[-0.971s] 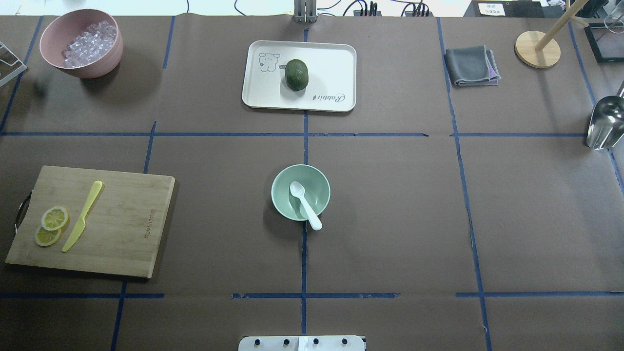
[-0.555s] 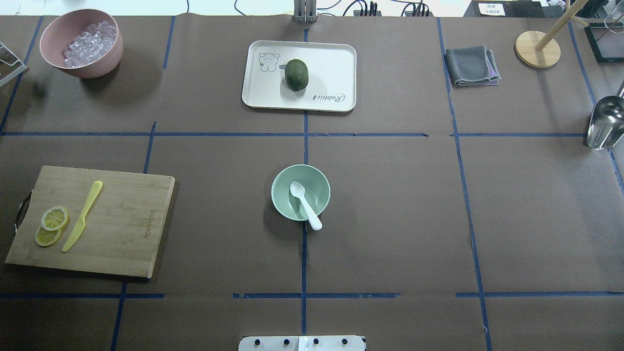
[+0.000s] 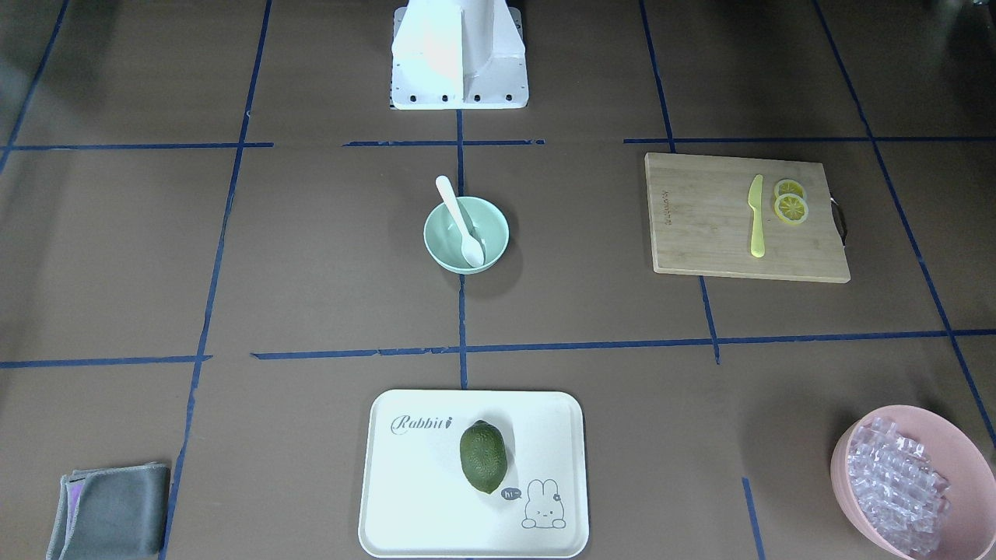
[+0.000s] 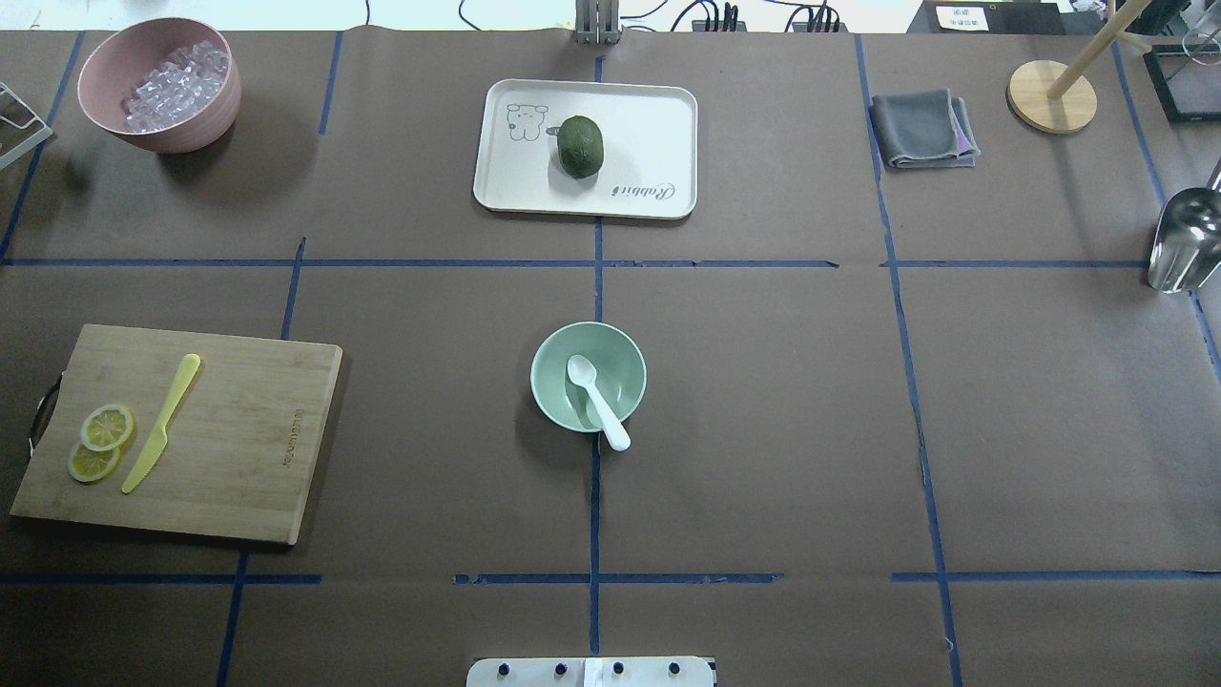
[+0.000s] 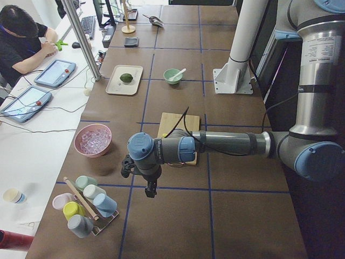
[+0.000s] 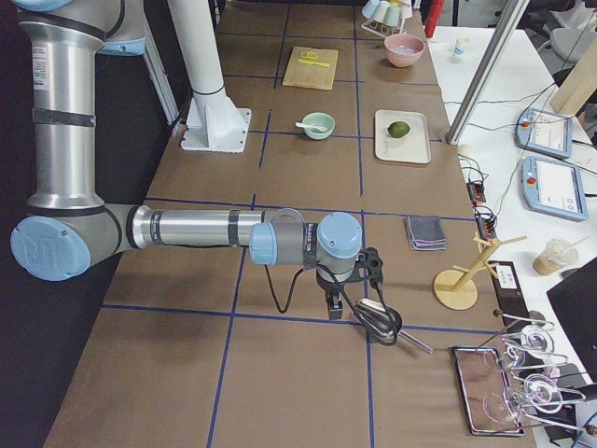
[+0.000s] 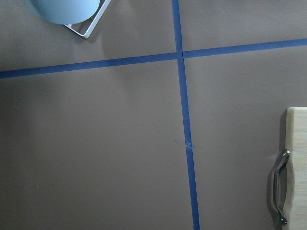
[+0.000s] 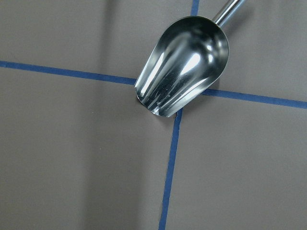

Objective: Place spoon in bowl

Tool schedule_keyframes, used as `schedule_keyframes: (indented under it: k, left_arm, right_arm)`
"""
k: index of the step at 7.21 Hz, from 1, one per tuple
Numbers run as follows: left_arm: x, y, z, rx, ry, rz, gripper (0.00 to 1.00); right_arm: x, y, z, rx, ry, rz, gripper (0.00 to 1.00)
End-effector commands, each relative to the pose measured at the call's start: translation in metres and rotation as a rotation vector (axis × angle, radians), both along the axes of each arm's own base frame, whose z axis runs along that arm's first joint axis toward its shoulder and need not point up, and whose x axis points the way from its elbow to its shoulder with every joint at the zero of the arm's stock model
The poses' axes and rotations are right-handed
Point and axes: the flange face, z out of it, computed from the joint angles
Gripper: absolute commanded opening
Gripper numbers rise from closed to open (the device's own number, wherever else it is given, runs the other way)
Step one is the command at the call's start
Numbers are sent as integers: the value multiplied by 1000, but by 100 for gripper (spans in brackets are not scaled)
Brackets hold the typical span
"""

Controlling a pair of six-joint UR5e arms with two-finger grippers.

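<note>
The white spoon (image 4: 598, 401) lies in the mint-green bowl (image 4: 551, 382) at the table's middle, scoop inside and handle end sticking out over the near rim. Both also show in the front view, the spoon (image 3: 461, 222) in the bowl (image 3: 437, 241). My left gripper (image 5: 150, 191) hangs over the table's left end, far from the bowl. My right gripper (image 6: 334, 313) hangs over the right end, beside a metal scoop (image 8: 184, 64). They show only in the side views, so I cannot tell whether they are open or shut.
A wooden cutting board (image 4: 229, 448) with a yellow knife (image 4: 162, 420) and lemon slices (image 4: 100, 441) lies at the left. A pink bowl (image 4: 205, 114) of clear cubes, a white tray (image 4: 649, 124) with a green fruit (image 4: 580, 145), a grey cloth (image 4: 922, 129) and a wooden stand (image 4: 1051, 95) are at the back.
</note>
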Motion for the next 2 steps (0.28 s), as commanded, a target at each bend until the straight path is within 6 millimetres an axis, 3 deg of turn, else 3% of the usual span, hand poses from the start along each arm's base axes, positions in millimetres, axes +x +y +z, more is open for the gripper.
schedule_keyframes:
  k: [1,2]
  left_arm:
    - [0,0,0,0,-1,0,100]
    - [0,0,0,0,0,0,100]
  right_arm:
    - [0,0,1,-2,0,0,100]
    - [0,0,0,0,0,0,100]
